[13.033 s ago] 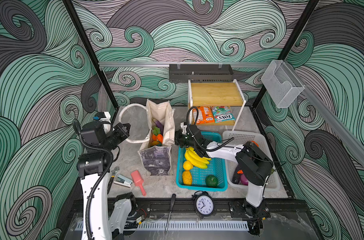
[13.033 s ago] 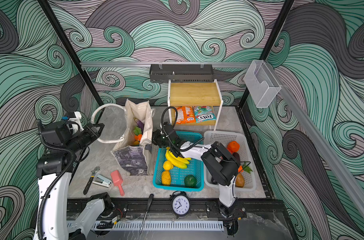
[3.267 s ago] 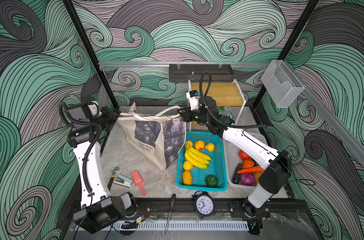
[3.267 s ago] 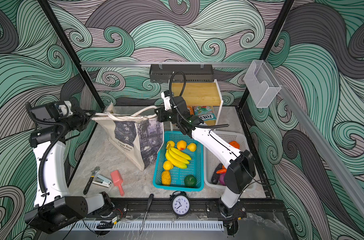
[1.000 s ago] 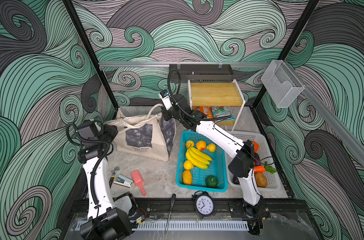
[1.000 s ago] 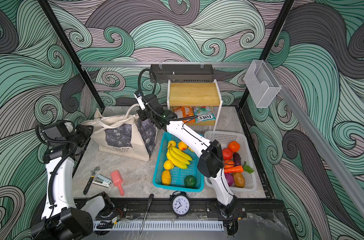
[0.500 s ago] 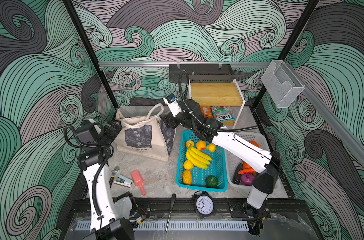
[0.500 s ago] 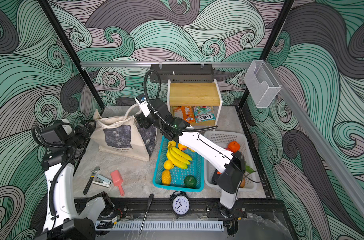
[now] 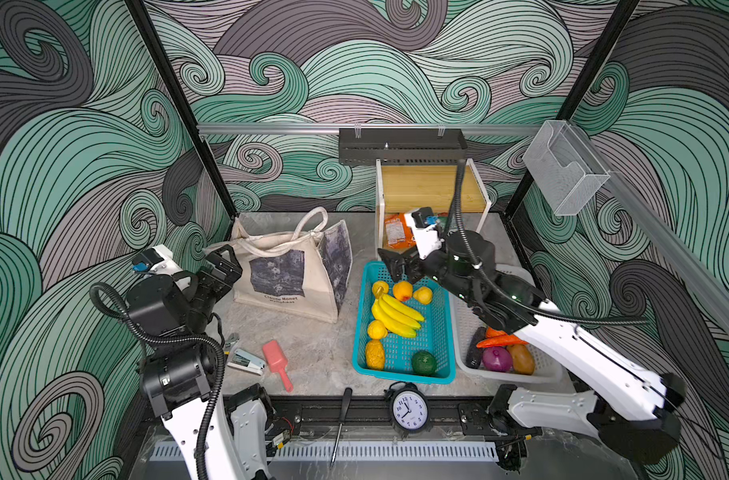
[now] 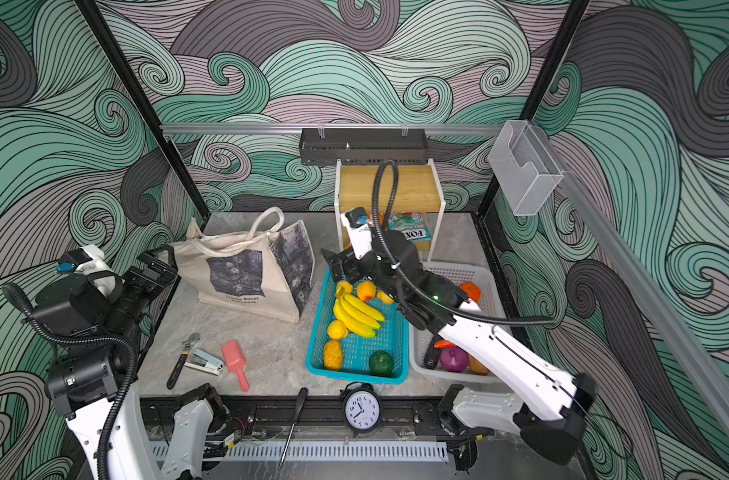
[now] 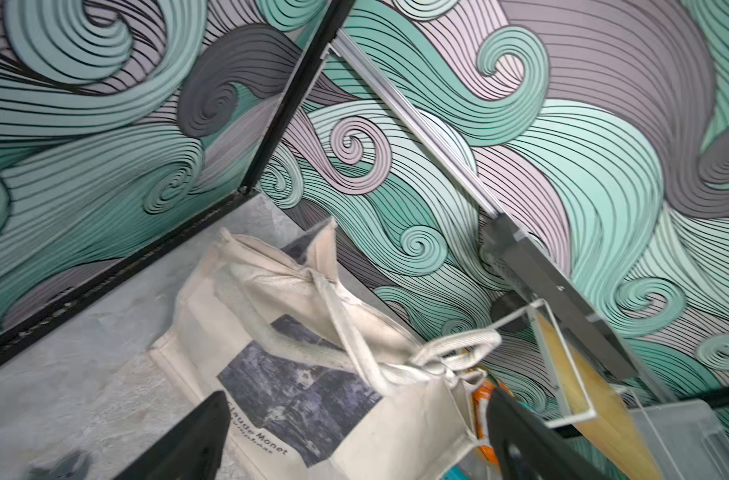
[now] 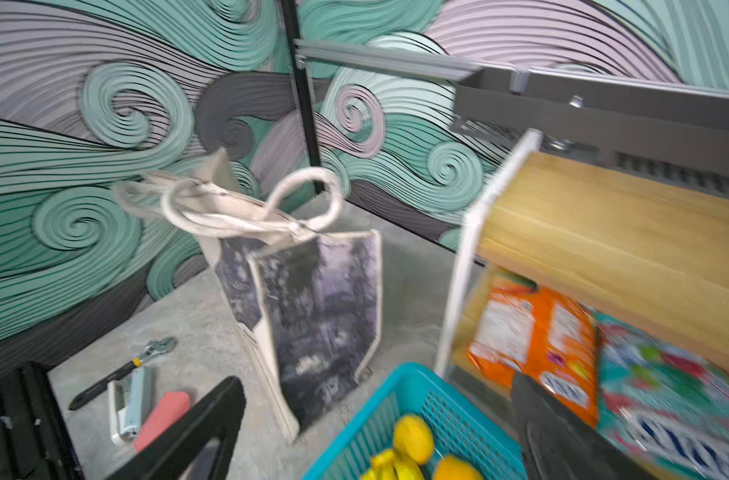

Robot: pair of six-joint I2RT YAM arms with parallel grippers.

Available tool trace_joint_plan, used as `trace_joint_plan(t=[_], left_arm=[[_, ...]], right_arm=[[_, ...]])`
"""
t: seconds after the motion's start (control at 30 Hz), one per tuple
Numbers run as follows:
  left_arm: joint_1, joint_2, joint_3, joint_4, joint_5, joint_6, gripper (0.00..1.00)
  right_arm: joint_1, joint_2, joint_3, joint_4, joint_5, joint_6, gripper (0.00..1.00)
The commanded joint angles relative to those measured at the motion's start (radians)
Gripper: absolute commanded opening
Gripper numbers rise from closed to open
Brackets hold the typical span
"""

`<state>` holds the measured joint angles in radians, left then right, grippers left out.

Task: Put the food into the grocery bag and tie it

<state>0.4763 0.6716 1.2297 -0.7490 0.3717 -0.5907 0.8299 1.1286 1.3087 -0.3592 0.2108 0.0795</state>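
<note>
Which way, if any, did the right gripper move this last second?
Yes. The right gripper drew back from the grocery bag toward the teal basket.

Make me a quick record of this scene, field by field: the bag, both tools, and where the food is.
bag: grocery bag upright, handles crossed on top, seemingly knotted
bag contents: not visible
left tool: open, empty, beside the bag's left end
right tool: open, empty, above the teal basket's far rim
teal basket: bananas and other fruit
white basket: vegetables, partly hidden by the right arm
shelf: two snack packets underneath
</note>
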Motion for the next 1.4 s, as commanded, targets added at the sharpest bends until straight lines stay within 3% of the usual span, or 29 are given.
trace_joint_plan(t=[0.0, 0.1, 0.2, 0.37, 0.47, 0.57, 0.7, 0.77, 0.9, 0.97, 1.13, 1.23, 1.37], left_arm=[[-0.049, -0.034, -0.068, -0.034, 0.102, 0.021, 0.99], [-0.152, -0.074, -0.198, -0.01, 0.048, 0.053, 0.99], [-0.275, -0.078, -0.263, -0.051, -0.105, 0.09, 0.99], [-0.522, -0.09, -0.373, 0.027, -0.353, 0.061, 0.99], [-0.619, -0.056, -0.439, 0.116, -0.389, 0.09, 0.99], [-0.686, 0.001, -0.54, 0.256, -0.494, 0.109, 0.99], [-0.701, 0.073, -0.576, 0.364, -0.666, 0.17, 0.99], [-0.702, 0.111, -0.607, 0.467, -0.71, 0.282, 0.99], [-0.701, 0.19, -0.588, 0.513, -0.854, 0.293, 0.99], [-0.701, 0.227, -0.587, 0.539, -0.981, 0.238, 0.99], [-0.699, 0.297, -0.722, 0.83, -0.995, 0.418, 0.99], [-0.673, 0.359, -0.761, 0.936, -1.024, 0.468, 0.98], [-0.599, 0.433, -0.801, 1.057, -0.925, 0.484, 0.99]], right_arm=[[-0.101, -0.13, -0.115, -0.145, 0.076, 0.108, 1.0], [-0.247, -0.258, -0.275, -0.137, 0.002, 0.186, 1.0], [-0.37, -0.301, -0.385, -0.141, -0.054, 0.212, 1.0], [-0.514, -0.281, -0.49, -0.108, -0.121, 0.238, 1.0], [-0.59, -0.256, -0.521, -0.108, -0.06, 0.209, 1.0], [-0.704, -0.181, -0.533, -0.09, -0.087, 0.247, 1.0], [-0.75, -0.13, -0.602, 0.043, -0.038, 0.217, 1.0], [-0.752, -0.132, -0.68, 0.168, 0.013, 0.171, 1.0], [-0.75, -0.189, -0.845, 0.45, -0.005, 0.103, 0.97], [-0.753, -0.226, -0.928, 0.609, 0.002, 0.052, 0.97], [-0.759, -0.13, -0.906, 0.631, 0.028, 0.011, 0.98], [-0.759, -0.053, -0.943, 0.754, 0.068, -0.019, 0.98], [-0.759, 0.049, -0.959, 0.872, 0.09, -0.058, 0.97]])
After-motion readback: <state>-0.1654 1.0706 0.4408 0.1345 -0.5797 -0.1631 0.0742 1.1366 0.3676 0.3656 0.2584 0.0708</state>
